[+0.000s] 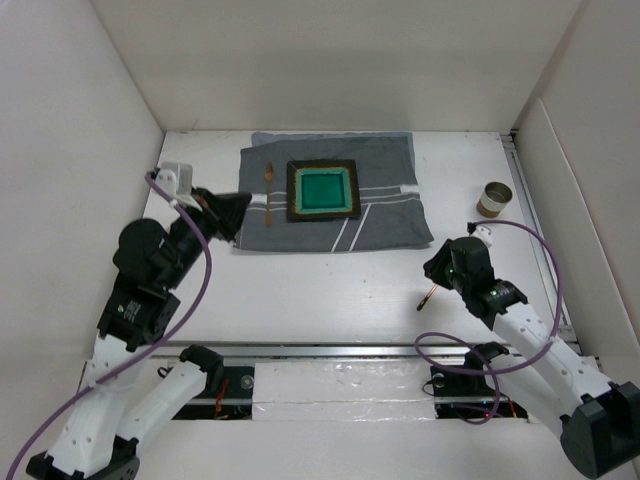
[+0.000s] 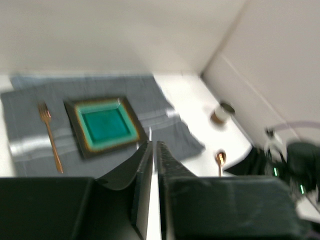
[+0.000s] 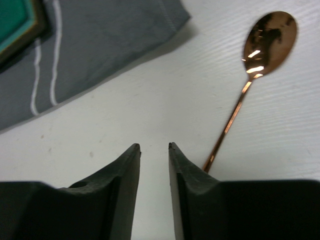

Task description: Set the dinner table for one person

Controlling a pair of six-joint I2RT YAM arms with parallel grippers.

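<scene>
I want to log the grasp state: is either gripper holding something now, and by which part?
Nothing is held. The spoon lies on the dinner table beside the right gripper, not between its jaws; the left gripper is empty too.

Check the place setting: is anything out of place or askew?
The spoon lies on the bare dinner table, off the mat, just beside the right end effector. The mat's right side is rumpled and uneven. Nothing looks spilled or damaged.

Glossy copper spoon (image 3: 270, 35), cloth mat (image 1: 390, 225), matte table (image 1: 300, 290)
</scene>
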